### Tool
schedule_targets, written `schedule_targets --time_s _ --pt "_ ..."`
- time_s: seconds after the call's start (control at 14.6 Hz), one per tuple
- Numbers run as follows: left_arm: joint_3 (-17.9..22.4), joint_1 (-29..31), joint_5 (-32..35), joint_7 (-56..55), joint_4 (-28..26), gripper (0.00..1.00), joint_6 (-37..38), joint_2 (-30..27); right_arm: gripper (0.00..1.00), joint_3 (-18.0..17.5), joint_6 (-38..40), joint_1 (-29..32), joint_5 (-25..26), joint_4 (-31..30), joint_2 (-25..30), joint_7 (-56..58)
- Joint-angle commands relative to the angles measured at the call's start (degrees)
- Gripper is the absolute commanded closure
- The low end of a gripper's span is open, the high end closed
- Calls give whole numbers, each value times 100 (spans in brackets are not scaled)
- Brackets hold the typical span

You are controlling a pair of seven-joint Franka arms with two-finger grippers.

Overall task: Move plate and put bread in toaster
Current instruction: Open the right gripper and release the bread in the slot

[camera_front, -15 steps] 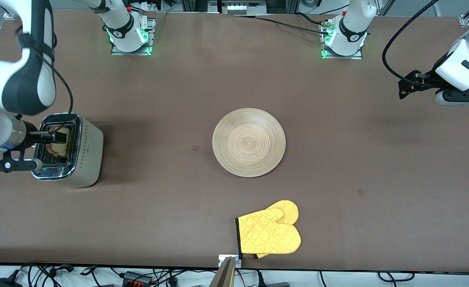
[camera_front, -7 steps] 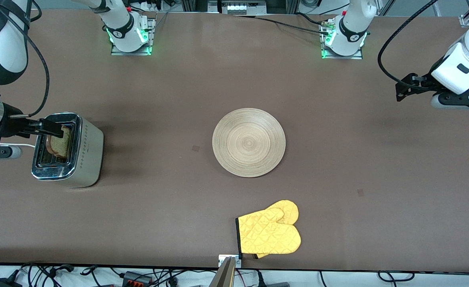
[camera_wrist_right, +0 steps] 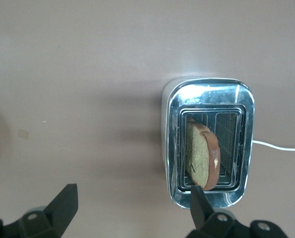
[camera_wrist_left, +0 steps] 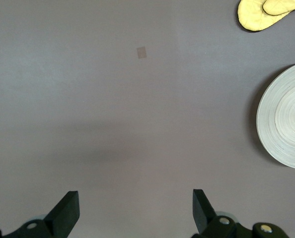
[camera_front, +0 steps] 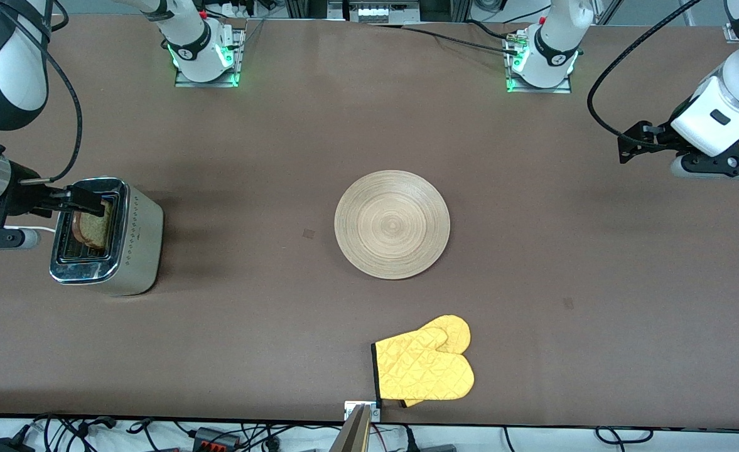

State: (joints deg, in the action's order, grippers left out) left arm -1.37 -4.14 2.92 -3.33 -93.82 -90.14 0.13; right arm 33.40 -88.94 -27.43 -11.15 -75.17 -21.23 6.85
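Your right gripper, fingers spread, has let go and risen; the bread seemingly leans in the toaster, while your open left gripper waits.

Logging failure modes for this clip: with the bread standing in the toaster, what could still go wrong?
The bread leans in its slot of the toaster, sticking out above the top, so it may not seat fully. The open right claw is well above the toaster, clear of the slice. The left claw waits open over bare table.
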Motion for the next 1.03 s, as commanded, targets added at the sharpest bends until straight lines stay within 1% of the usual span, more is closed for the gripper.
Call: schedule_targets --time_s 0.0,0.07,0.14,0.21,0.27,0.34,0.41,0.48,0.69,0.76,0.89,0.96 --pt "23 -35 -37 17 241 0 128 136 0 -997 52 1050 -63 309 111 -70" --pt "23 -35 -28 17 233 0 128 136 0 -1515 -17 1516 -28 344 111 -78" --pt "23 -35 -28 8 233 0 180 145 0 -1921 -114 1921 15 397 119 -70" --pt "23 -35 -28 -1 241 0 303 171 0 -2194 -228 2160 146 406 180 -70" --pt "14 -35 -37 -1 241 0 382 172 0 -2441 -342 2302 435 363 277 -87" --pt "14 -43 -37 -9 233 0 418 163 0 -2765 -361 2503 690 267 399 -235" --pt "5 -52 -37 -10 241 0 549 163 0 -3221 -352 2836 884 213 453 -506" --pt "14 -87 -37 -1 241 0 724 163 0 -3469 -335 2996 964 213 453 -596" --pt "5 -87 -63 -1 241 0 1094 154 0 -3428 -343 2954 965 134 471 -562" --pt "5 -87 -72 -1 241 0 1095 154 0 -3297 -361 2919 965 116 488 -518" --pt "5 -87 -72 -1 241 0 1121 145 0 -2938 -352 2639 965 55 550 -465" --pt "14 -87 -72 -9 241 0 1104 145 0 -2892 -352 2602 965 20 576 -396"
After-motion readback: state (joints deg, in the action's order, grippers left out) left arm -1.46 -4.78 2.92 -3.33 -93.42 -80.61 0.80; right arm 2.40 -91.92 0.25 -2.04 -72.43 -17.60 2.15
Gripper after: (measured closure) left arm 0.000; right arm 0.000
